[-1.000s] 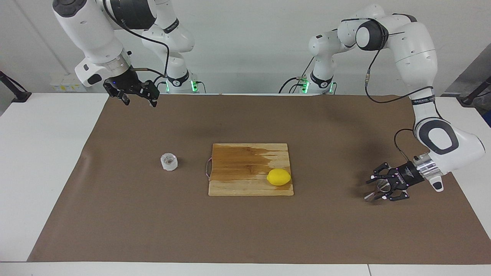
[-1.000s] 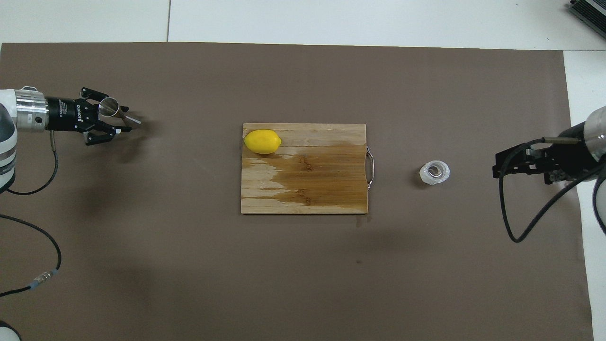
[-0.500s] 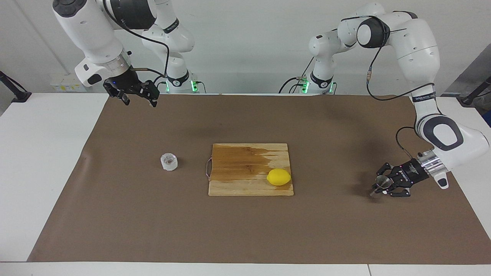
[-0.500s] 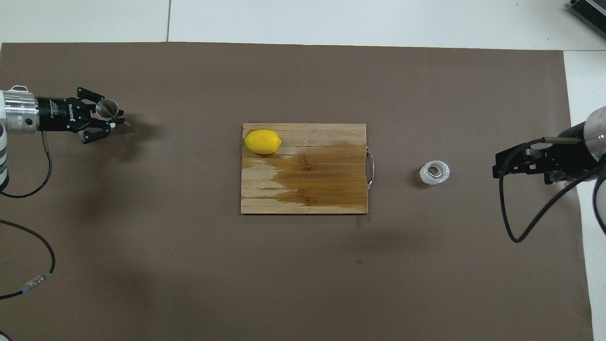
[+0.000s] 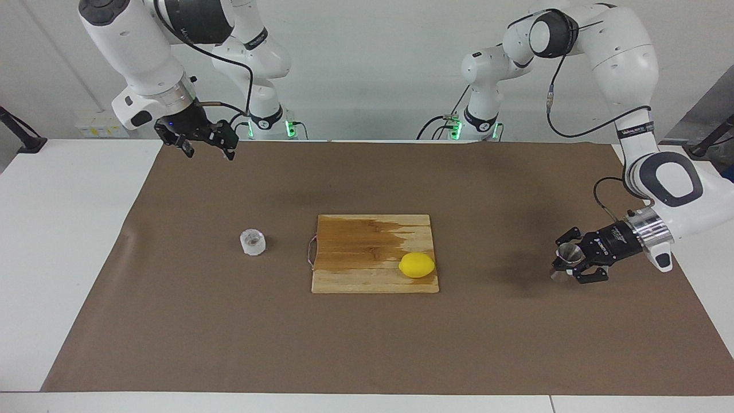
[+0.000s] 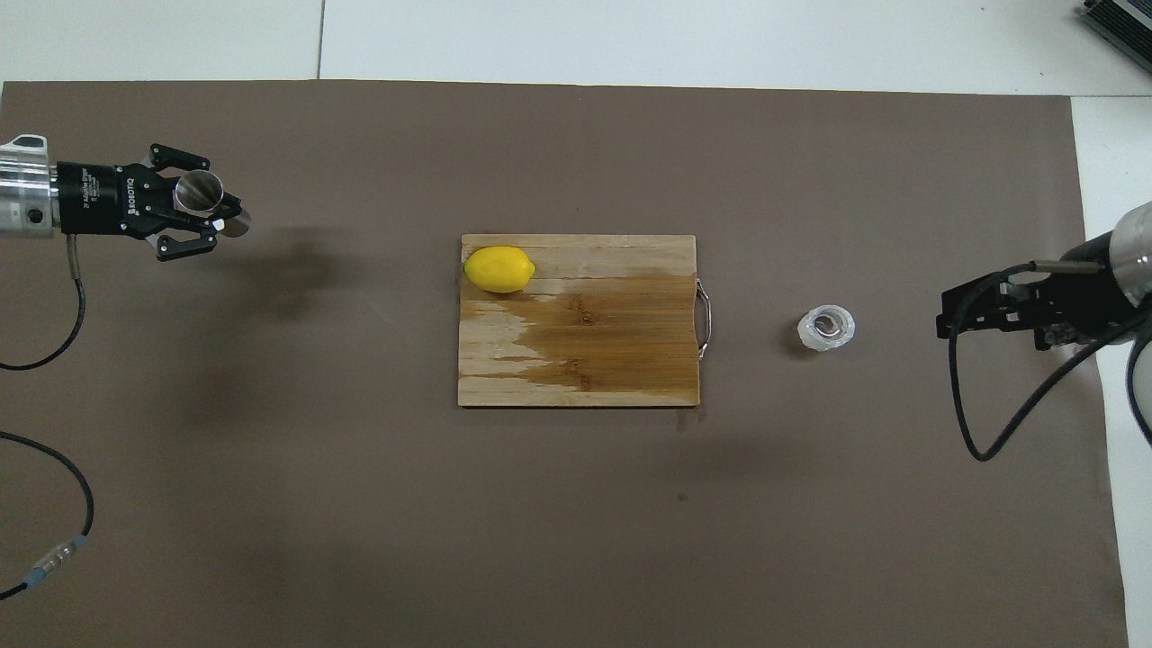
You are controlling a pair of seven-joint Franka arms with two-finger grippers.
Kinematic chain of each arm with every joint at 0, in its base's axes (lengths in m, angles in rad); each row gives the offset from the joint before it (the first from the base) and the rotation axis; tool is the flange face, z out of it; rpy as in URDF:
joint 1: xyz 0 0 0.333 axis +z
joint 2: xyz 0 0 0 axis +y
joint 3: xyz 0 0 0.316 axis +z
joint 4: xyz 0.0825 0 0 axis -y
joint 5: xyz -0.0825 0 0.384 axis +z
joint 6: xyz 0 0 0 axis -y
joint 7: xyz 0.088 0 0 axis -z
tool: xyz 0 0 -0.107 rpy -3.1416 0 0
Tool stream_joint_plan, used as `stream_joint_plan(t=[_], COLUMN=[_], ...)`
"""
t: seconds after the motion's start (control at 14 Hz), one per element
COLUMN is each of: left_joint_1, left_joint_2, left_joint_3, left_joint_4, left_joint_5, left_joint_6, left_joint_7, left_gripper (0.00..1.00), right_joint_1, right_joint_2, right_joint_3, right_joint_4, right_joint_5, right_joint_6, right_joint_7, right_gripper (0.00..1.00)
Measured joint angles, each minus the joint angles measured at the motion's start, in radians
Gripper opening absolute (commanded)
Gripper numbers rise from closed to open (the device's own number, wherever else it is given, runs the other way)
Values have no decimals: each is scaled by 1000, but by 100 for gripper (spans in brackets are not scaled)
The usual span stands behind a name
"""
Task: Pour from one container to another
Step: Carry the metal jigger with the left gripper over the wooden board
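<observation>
The steel jigger hangs upright a little above the brown mat at the left arm's end of the table. My left gripper is shut on it at its waist, coming in at a downward slant from the side. The clear short cup stands on the mat toward the right arm's end, with nothing touching it. My right gripper waits open in the air over the mat's edge at the right arm's end, well apart from the cup.
A wooden cutting board with a dark wet patch lies mid-table between cup and jigger. A yellow lemon rests on the board's corner toward the left arm's end. The brown mat covers the table.
My left gripper has closed on the jigger and raised it off the mat. The right arm, cup, board and lemon have not moved.
</observation>
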Motion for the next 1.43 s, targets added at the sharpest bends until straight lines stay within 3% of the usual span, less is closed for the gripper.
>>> stream_joint_plan(t=[0.5, 0.86, 1.14, 1.43], left_joint_1=[-151, -330, -448, -592], left_joint_2=[-80, -143, -156, -164], left_joint_3=[-4, -5, -5, -5], left_joint_4=[-99, -190, -217, -258], left_joint_5=[-110, -215, -323, -450], left_joint_6=[45, 197, 303, 486], left_joint_7=[-2, -16, -40, -49], left_gripper=[0, 0, 0, 0], right_joint_1=[0, 0, 0, 0], right_joint_2=[0, 0, 0, 0], right_joint_3=[0, 0, 0, 0], right_joint_4=[0, 0, 0, 0], right_joint_5=[0, 0, 0, 0], right_joint_6=[0, 0, 0, 0], right_joint_7=[0, 0, 0, 0], right_gripper=[100, 100, 100, 100])
